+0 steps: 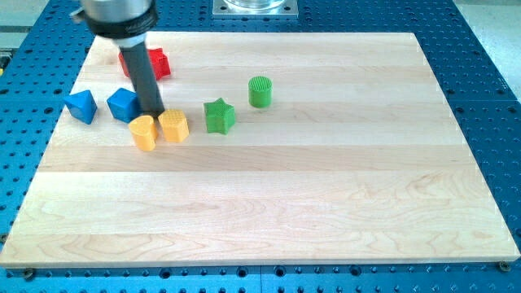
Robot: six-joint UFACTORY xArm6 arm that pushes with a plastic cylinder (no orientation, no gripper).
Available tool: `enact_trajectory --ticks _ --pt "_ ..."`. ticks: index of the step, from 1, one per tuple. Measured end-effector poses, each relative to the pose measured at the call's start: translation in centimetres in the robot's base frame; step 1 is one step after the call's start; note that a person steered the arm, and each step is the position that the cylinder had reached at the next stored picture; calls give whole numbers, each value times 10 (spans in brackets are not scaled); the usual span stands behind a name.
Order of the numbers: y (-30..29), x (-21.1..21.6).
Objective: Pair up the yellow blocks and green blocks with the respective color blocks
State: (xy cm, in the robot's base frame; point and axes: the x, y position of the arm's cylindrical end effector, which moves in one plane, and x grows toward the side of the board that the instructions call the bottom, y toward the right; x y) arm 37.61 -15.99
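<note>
Camera view — my tip (pixel 155 114) (apparently) between yellow blocks (pixel 161 129)

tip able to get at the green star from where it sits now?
Probably yes. My tip sits just above the two yellow blocks, left of the green star. Board between tip and star looks bare above the right yellow block, so a rightward slide seems open.

Blocks crowd the wooden board (pixel 269 203) at the view's top left.
</note>
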Motion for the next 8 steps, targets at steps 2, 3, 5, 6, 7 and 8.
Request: enact_trajectory --ticks 2,3,5,6,7,8 --pt "-37 1" --pt "7 1" --pt "39 56" --pt "40 110" --pt "64 25" --pt "29 25"
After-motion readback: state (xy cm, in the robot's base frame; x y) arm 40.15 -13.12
